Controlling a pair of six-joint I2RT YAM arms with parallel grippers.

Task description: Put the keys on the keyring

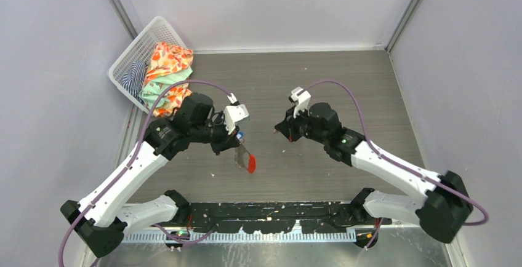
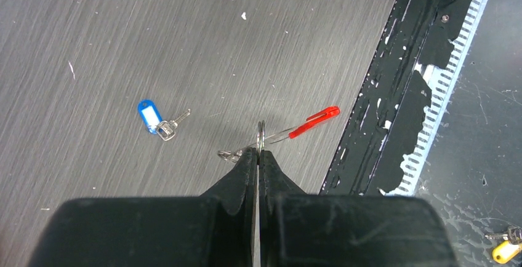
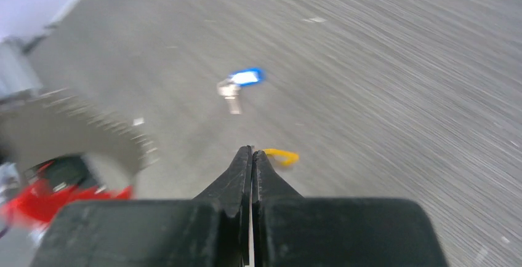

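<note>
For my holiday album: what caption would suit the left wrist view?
Left pincer shut on the keyring, red tag sticking out, blue key lying on the table.

The left arm (image 1: 132, 168) and right arm (image 1: 394, 166) stand on a black base rail (image 1: 271, 210). The links nearest the rail wear white shells, while the joints and wrists farther from it are black. A purple cable (image 1: 196, 82) loops along each arm to a white camera bracket (image 1: 236, 115) at the end far from the rail. A green light (image 1: 342, 139) glows on the right arm. The left gripper (image 2: 258, 150) and right gripper (image 3: 252, 149) have black tapered fingers (image 2: 243, 175), seemingly matte plastic.
</note>
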